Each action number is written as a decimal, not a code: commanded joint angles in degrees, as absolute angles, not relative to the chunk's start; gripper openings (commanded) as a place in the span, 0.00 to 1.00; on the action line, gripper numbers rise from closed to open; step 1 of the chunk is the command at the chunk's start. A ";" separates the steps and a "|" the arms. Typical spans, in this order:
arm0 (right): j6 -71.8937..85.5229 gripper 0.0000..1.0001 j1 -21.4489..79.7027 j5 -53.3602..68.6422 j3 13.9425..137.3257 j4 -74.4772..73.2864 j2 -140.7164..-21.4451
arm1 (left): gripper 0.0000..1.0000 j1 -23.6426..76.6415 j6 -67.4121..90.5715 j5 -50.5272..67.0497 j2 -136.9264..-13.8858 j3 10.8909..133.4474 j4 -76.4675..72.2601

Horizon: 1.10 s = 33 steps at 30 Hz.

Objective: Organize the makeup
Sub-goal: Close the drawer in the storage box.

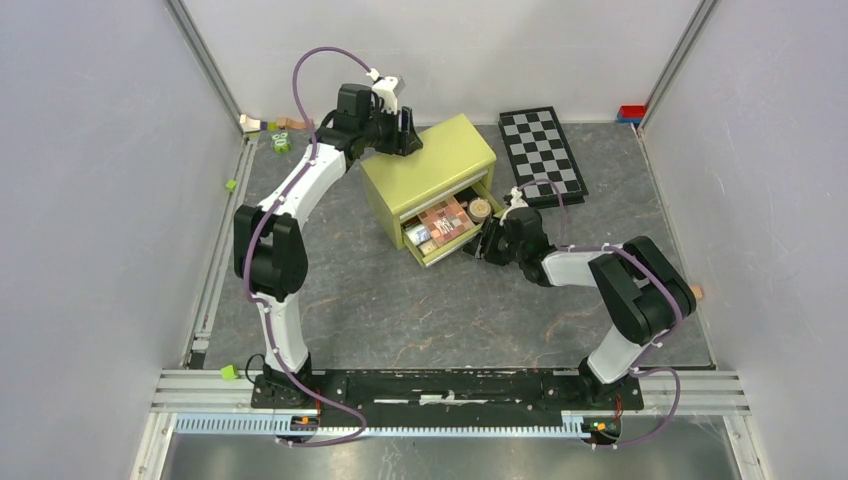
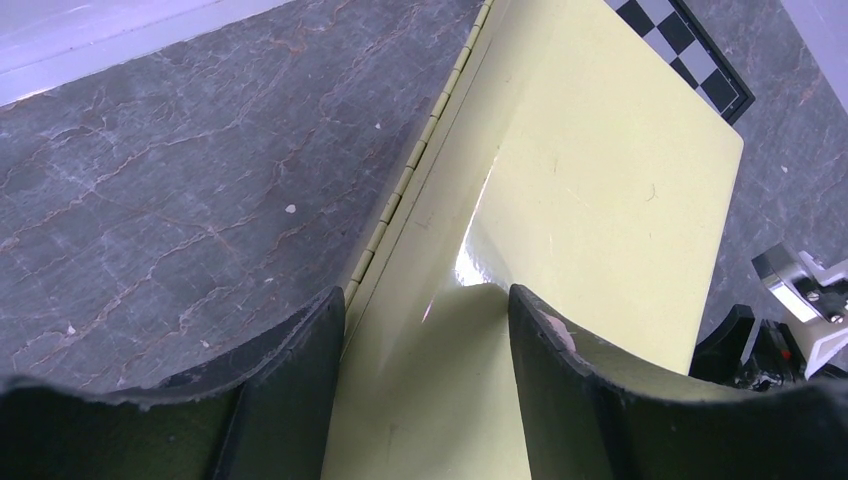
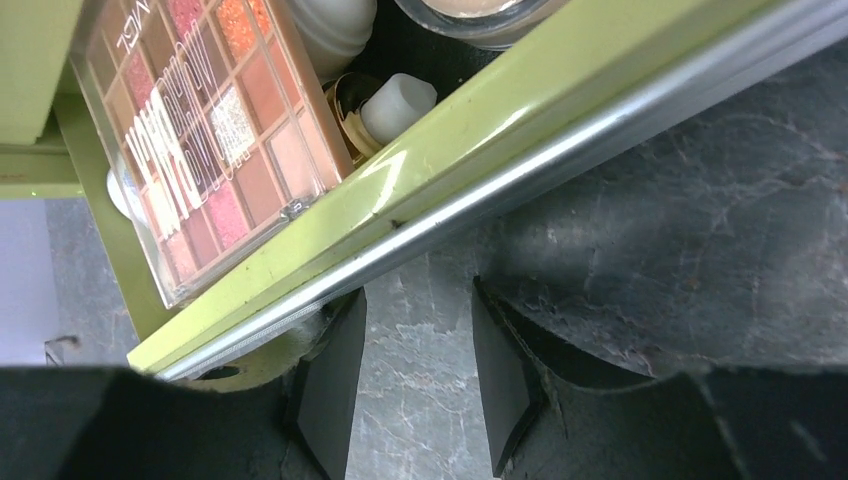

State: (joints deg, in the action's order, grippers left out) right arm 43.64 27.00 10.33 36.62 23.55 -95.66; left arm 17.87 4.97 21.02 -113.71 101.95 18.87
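Top external view: smooth, glossy yellow-green box (image 1: 430,160) at the middle of a grey marbled table (image 1: 400,310), its drawer (image 3: 450,140) pulled out toward the near right.

Inside the drawer, the makeup:
- Flat square eyeshadow palette (image 3: 210,130), a grid of pink, brown and glittery orange pans under a clear lid. Bold white lettering across the lid, not legible from this angle.
- Round jar (image 1: 480,208) with a pale top at the drawer's far right end.
- Beside the palette's edge, a small white cap (image 3: 397,103) next to a shiny gold collar (image 3: 348,98), with a rounded white tube end (image 3: 335,30) beyond them.

Thin metal rail (image 3: 560,160) along the drawer front.

Left gripper (image 2: 425,300) at the box's far left edge, dark rubbery fingers spread across the lid beside a long hinge (image 2: 400,190); closed, clamping the box.

Right gripper (image 3: 418,300) low over the table just off the drawer front, jaws parted with bare table between them, grasping nothing.

Black-and-white checkerboard (image 1: 542,155) lying flat to the far right of the box.
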 commanded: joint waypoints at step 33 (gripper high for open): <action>49.88 0.50 27.33 16.98 52.80 49.46 -109.97 | 0.63 18.89 4.75 21.06 -115.67 97.32 27.95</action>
